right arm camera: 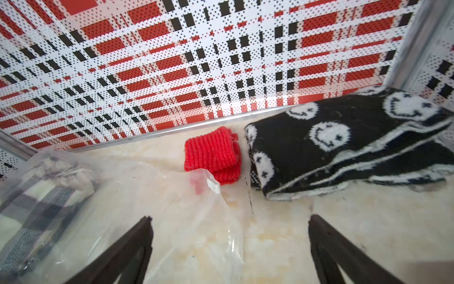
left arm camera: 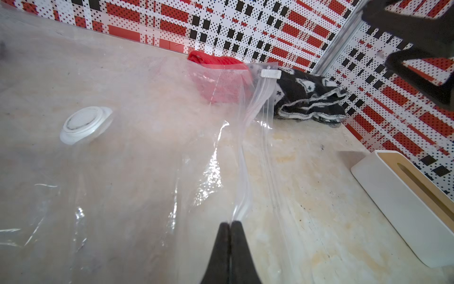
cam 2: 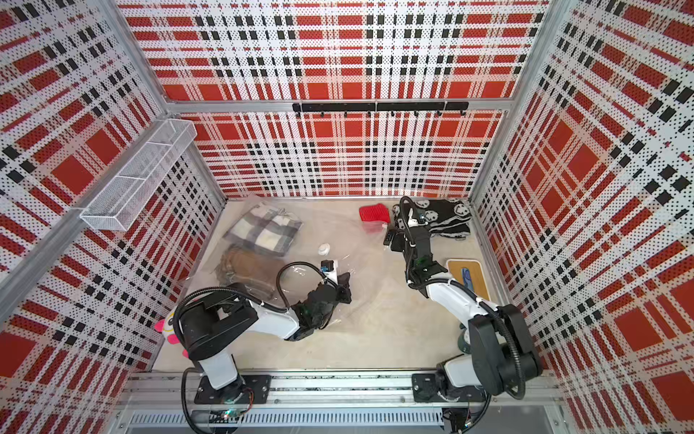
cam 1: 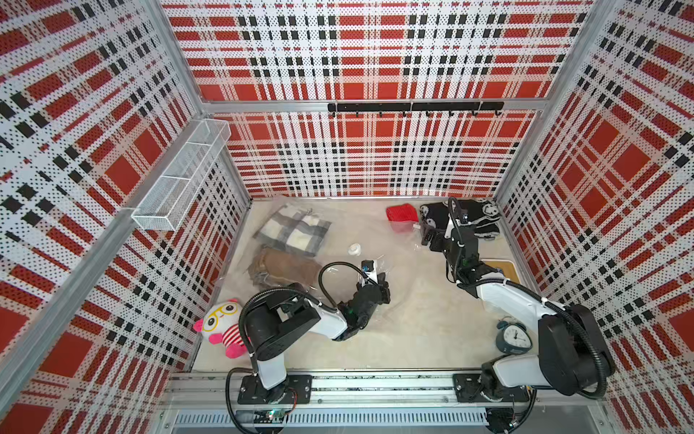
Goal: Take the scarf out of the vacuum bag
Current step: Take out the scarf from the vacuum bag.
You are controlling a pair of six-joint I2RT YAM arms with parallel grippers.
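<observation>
The clear vacuum bag [cam 1: 349, 225] lies across the table, its white valve [cam 1: 354, 249] facing up. A grey plaid scarf [cam 1: 293, 231] and a brown scarf [cam 1: 285, 268] sit inside it at the left. My left gripper [left arm camera: 230, 223] is shut on the bag's zip edge. A folded red knit scarf [right arm camera: 211, 150] rests at the back by the bag's corner, which overlaps its near edge. Beside it, outside the bag, lies a black scarf with smiley faces [right arm camera: 344, 147]. My right gripper [right arm camera: 230, 218] stands open just short of the red scarf, holding nothing.
A plush toy [cam 1: 223, 327] lies at the front left. An alarm clock [cam 1: 513, 337] stands at the front right, and a white tray with a wooden top [left arm camera: 405, 204] sits by the right wall. A wire basket [cam 1: 180, 176] hangs on the left wall.
</observation>
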